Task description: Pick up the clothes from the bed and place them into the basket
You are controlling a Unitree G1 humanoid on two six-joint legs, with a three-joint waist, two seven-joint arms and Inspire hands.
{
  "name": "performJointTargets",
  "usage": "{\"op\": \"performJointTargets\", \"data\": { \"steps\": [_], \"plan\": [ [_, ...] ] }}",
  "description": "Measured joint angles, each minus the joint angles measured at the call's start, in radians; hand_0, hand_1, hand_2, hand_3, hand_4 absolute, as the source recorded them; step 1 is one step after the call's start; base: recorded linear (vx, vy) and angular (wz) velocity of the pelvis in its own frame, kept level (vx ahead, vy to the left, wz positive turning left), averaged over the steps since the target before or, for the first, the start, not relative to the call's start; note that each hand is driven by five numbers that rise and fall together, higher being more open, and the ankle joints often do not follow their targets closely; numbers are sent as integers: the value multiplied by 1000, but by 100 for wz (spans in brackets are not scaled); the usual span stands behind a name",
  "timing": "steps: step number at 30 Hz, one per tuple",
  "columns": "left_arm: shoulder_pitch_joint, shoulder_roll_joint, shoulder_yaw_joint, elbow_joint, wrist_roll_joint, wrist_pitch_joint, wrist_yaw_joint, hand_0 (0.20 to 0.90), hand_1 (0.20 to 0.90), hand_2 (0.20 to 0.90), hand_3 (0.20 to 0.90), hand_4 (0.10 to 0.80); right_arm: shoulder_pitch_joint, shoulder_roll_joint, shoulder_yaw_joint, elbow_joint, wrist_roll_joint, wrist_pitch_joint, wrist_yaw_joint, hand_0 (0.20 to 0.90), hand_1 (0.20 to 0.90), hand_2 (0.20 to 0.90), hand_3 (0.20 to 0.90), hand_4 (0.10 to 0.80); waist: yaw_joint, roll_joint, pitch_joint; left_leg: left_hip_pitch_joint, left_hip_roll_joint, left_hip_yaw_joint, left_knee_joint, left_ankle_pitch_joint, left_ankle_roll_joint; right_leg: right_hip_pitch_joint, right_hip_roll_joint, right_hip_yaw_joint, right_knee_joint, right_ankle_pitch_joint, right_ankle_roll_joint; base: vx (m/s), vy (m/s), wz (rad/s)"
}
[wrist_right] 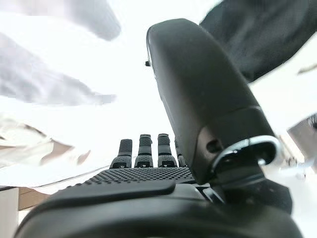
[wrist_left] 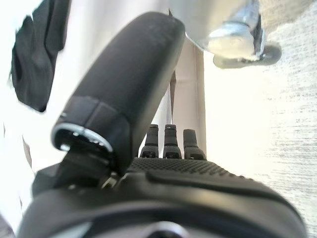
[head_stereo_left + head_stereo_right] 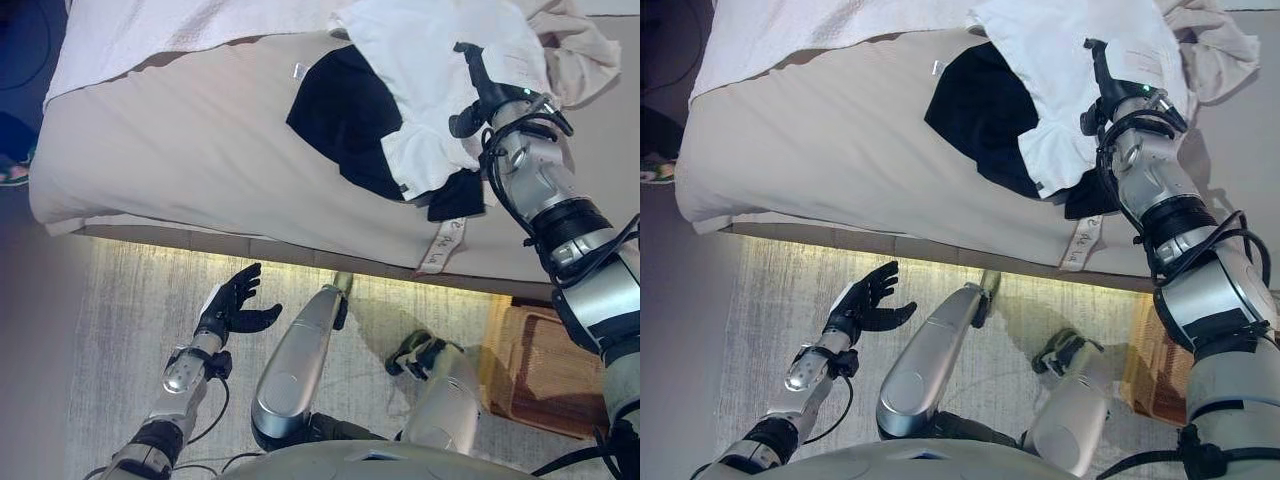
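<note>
A white garment lies on the beige bed, partly over a black garment. A crumpled beige garment lies at the bed's far right. My right hand moves open above the white garment, well in from the bed's front edge. In the right wrist view its fingers are straight and the thumb stands out, with white cloth past them. My left hand is open and empty, held over the rug below the bed's edge. A brown wicker basket stands on the floor at the lower right.
A white textured blanket covers the far side of the bed. A pale rug lies on the floor before the bed. A white labelled strip hangs over the bed's front edge below the clothes.
</note>
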Motion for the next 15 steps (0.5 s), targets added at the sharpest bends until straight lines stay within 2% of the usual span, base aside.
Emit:
{"op": "performJointTargets", "data": {
  "steps": [3, 8, 9, 10, 11, 12, 13, 14, 15],
  "plan": [
    [-1, 24, -1, -70, -38, -2, -11, 900, 900, 900, 900, 800, -30, 0, 21, 45, -8, 14, 27, 900, 900, 900, 900, 800, 0, 2, 2, -80, -3, 0, 55, -17, 5, -83, -13, 25, 60, -3, 3, -44, 28, 7],
    [-1, 47, -29, -113, -80, -6, -15, 900, 900, 900, 900, 800, -75, 0, 68, 114, -41, 46, 71, 900, 900, 900, 900, 800, 1, 5, 4, -179, -3, 1, 88, -18, 4, -193, -5, 58, 115, -6, 7, -25, 11, 10],
    [-2, 48, -29, -129, -88, -8, -15, 900, 900, 900, 900, 800, -97, 0, 68, 142, -49, 54, 73, 900, 900, 900, 900, 800, 2, 7, 5, -207, -3, 0, 84, -17, 2, -226, 7, 70, 121, -6, 7, -7, -11, 31],
    [-3, 48, -30, -135, -95, -16, -17, 900, 900, 900, 900, 800, -113, -1, 68, 168, -49, 62, 73, 900, 900, 900, 900, 800, 1, 6, 5, -229, -3, 3, 84, -17, -17, -253, 12, 81, 123, -7, 5, -22, -17, 32],
    [-1, 48, -31, -137, -101, -20, -18, 900, 900, 900, 900, 800, -120, 0, 68, 179, -49, 64, 72, 759, 759, 759, 735, 635, 2, 6, 6, -240, -5, 7, 101, -22, -28, -263, 7, 89, 126, -9, 2, -39, -22, 14],
    [15, 49, -35, -141, -112, -21, -18, 900, 900, 900, 900, 800, -124, 0, 70, 185, -50, 68, 72, 526, 526, 526, 464, 364, 10, 17, 10, -254, 4, -1, 134, -36, -27, -269, 13, 90, 152, -9, 3, -40, -23, -10],
    [28, 50, -38, -148, -125, -21, -16, 900, 900, 900, 900, 800, -137, -1, 80, 194, -50, 69, 72, 479, 479, 479, 409, 309, 18, 18, 10, -265, 7, -7, 146, -35, -28, -282, 23, 93, 164, -9, 3, -38, -28, -15],
    [30, 50, -42, -151, -128, -21, -18, 900, 900, 900, 900, 800, -164, -3, 89, 209, -50, 69, 72, 300, 300, 300, 200, 100, 17, 18, 10, -278, 11, -6, 134, -35, -28, -296, 29, 89, 162, -9, 3, -24, -35, -3],
    [28, 52, -50, -157, -128, -21, -20, 900, 900, 900, 900, 800, -182, -10, 91, 218, -50, 70, 72, 300, 300, 300, 200, 100, 15, 18, 11, -286, 13, -1, 125, -33, -31, -308, 33, 94, 160, -9, 2, -22, -33, 12]
  ]
}}
